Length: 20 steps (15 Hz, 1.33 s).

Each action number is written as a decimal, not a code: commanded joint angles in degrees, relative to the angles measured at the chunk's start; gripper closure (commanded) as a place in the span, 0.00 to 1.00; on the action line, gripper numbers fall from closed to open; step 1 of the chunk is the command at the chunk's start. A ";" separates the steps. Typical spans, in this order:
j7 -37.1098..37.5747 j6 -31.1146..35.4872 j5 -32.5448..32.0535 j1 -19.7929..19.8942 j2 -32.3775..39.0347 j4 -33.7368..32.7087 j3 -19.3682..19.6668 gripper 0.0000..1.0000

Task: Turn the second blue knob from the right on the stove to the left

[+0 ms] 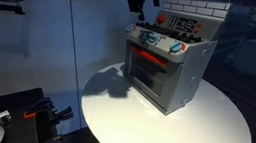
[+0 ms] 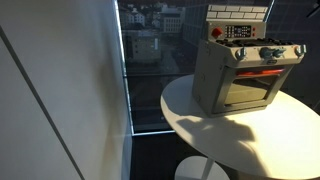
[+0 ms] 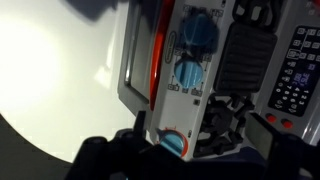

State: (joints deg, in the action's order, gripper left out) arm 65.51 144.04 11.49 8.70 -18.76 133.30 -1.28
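Note:
The stove (image 1: 163, 71) is a small silver-grey toy oven with a glass door, a red handle bar and a brick-pattern back panel. It stands on a round white table (image 1: 210, 134) and shows in both exterior views (image 2: 240, 80). A row of blue knobs (image 2: 268, 53) runs along its front top edge. In the wrist view I look down on three blue knobs: one (image 3: 197, 30), one (image 3: 187, 72) and one (image 3: 172, 143). My gripper (image 1: 143, 1) hangs above the stove's top, apart from it. Its dark fingers (image 3: 185, 162) are spread wide at the frame's bottom, holding nothing.
The stove top carries black burner grates (image 3: 240, 60) and a button panel (image 3: 295, 70). The table edge (image 2: 200, 140) drops off close to the stove. A window wall (image 2: 150, 50) stands behind, and dark equipment (image 1: 21, 112) sits on the floor.

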 commanded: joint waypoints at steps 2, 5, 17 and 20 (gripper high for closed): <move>0.80 8.27 3.30 -1.43 2.51 1.97 0.39 0.00; 0.06 11.89 4.90 -2.43 4.38 2.56 0.54 0.00; -0.18 14.60 5.61 -3.59 7.05 2.51 0.64 0.00; -0.71 16.13 6.42 -3.90 8.25 2.25 0.87 0.00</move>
State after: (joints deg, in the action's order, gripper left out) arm 65.56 158.22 17.14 5.35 -11.56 135.82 -0.98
